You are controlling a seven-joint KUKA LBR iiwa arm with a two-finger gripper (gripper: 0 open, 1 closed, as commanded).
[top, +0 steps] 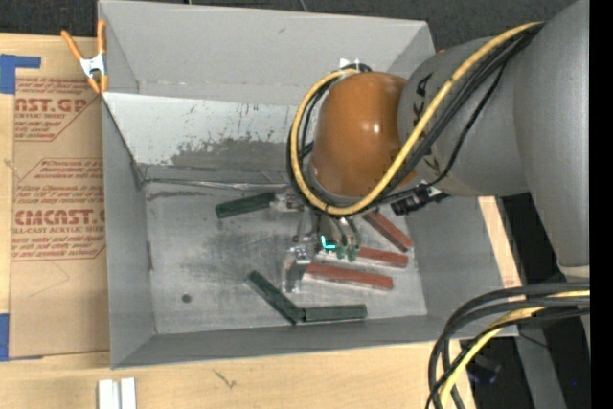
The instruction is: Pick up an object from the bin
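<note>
My gripper [305, 249] hangs under the arm's orange dome, low over the middle right of the bin floor. Its tip comes down at the left end of a red-handled tool [352, 276] lying flat there. Two more red handles [388, 231] lie just to the right, partly hidden by the arm. A dark green pair of handles [305, 309] forms a V near the front wall, just below the gripper. Another dark green-handled tool [245, 203] lies to the left, its metal head pointing toward the gripper.
The arm and its cables cover the bin's right side and part of the back wall. The far left of the bin floor is bare grey metal with scuff marks.
</note>
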